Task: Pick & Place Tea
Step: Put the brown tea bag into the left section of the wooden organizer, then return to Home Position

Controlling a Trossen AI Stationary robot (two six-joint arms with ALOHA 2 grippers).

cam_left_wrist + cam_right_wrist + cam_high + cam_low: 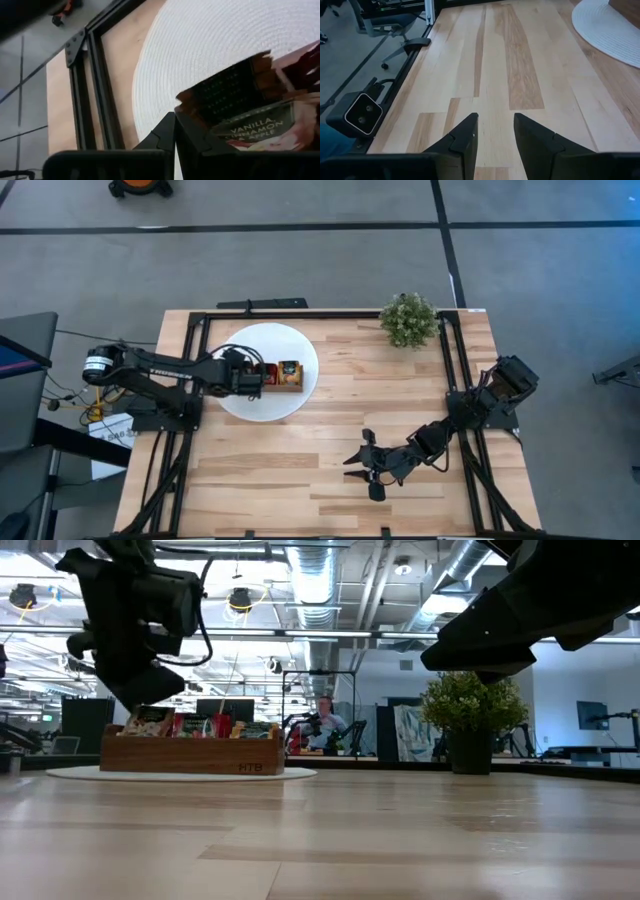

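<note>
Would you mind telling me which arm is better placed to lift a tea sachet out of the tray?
Left. Its gripper is shut among the tea sachets in the tray; the right gripper hangs over bare table, well away.

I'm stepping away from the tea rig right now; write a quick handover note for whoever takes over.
Left gripper: shut on a tea sachet at the wooden tray on the white disc.
Right gripper: open, empty, low over bare table near the front.
Remaining sachets stand in the tray.
Done: none placed on the table yet.
Left: lift this sachet out and place it.
</note>
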